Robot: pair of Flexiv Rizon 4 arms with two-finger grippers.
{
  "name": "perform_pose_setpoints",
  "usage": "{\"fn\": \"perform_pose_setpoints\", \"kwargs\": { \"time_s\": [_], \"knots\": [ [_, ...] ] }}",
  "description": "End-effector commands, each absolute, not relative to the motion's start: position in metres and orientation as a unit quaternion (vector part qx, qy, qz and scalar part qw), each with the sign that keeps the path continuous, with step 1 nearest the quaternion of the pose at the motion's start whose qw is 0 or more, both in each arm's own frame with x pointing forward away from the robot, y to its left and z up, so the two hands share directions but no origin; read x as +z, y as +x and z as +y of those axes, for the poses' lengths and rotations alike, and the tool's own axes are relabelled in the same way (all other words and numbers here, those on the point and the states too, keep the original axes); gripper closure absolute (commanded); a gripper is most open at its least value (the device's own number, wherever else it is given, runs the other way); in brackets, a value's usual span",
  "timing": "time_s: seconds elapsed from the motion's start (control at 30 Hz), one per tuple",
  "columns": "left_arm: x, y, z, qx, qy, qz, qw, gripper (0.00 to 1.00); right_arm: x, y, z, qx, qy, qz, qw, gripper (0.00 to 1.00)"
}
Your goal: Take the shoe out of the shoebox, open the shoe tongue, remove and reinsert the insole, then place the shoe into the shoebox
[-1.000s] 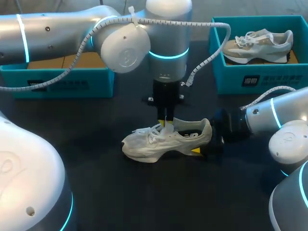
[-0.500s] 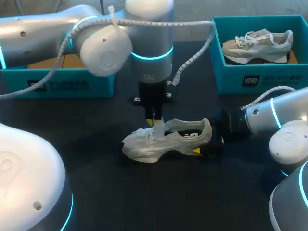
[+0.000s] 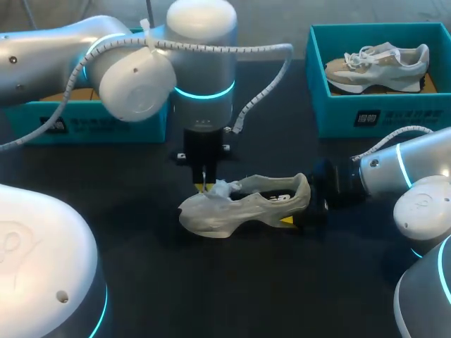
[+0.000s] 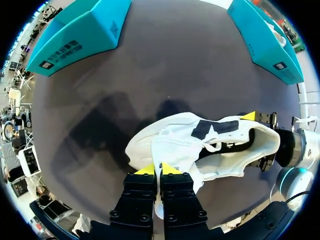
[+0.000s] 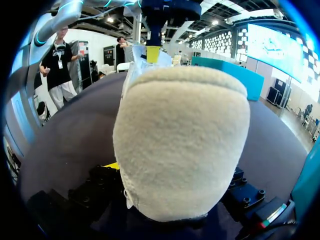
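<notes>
A white shoe (image 3: 246,204) stands upright on the dark table, toe to the left. My left gripper (image 3: 204,186) hangs over the laces, shut on the shoe tongue (image 3: 220,189), which is drawn toward the toe. In the left wrist view its yellow tips (image 4: 159,170) pinch the white tongue (image 4: 172,150), with the shoe's dark opening (image 4: 220,145) ahead. My right gripper (image 3: 301,205) comes in from the right and clamps the heel from both sides. In the right wrist view the fuzzy heel (image 5: 185,145) fills the middle.
A teal shoebox (image 3: 373,116) at the back right holds a second shoe (image 3: 377,60). Another teal box (image 3: 91,121) stands at the back left, partly behind my left arm. Bare table lies in front of the shoe.
My left gripper has moved left, toward the toe, drawing the tongue with it over the laces. The shoe and my right arm have stayed put.
</notes>
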State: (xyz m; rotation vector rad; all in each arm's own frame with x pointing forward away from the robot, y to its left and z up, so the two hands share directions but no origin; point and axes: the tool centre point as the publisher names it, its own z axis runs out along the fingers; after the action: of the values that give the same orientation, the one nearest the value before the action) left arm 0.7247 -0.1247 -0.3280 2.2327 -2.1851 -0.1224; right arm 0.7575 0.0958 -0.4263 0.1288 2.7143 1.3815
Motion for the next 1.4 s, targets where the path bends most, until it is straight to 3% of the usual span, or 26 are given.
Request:
{"fn": "perform_pose_setpoints", "kwargs": {
  "time_s": [0.03,0.47,0.57,0.6,0.63,0.7,1.4],
  "knots": [
    [-0.338,0.72,-0.119,-0.043,0.718,-0.695,0.008,1.0,-0.429,0.758,0.096,0.451,0.042,0.89,0.046,1.0],
    [-0.37,0.709,-0.101,-0.058,0.749,-0.659,0.018,1.0,-0.429,0.758,0.096,0.451,0.042,0.89,0.046,1.0],
    [-0.373,0.71,-0.1,-0.063,0.754,-0.653,0.018,0.56,-0.429,0.758,0.096,0.451,0.042,0.89,0.046,1.0],
    [-0.374,0.71,-0.099,-0.064,0.755,-0.652,0.017,0.29,-0.429,0.758,0.096,0.451,0.042,0.89,0.046,1.0],
    [-0.374,0.711,-0.099,-0.065,0.756,-0.651,0.018,0.09,-0.429,0.758,0.096,0.451,0.042,0.89,0.046,1.0],
    [-0.375,0.711,-0.099,-0.065,0.758,-0.648,0.018,0.02,-0.429,0.758,0.096,0.451,0.042,0.89,0.046,1.0],
    [-0.314,0.744,-0.121,0.016,0.668,-0.743,-0.029,0.0,-0.429,0.758,0.096,0.451,0.042,0.89,0.046,1.0]
  ]
}}
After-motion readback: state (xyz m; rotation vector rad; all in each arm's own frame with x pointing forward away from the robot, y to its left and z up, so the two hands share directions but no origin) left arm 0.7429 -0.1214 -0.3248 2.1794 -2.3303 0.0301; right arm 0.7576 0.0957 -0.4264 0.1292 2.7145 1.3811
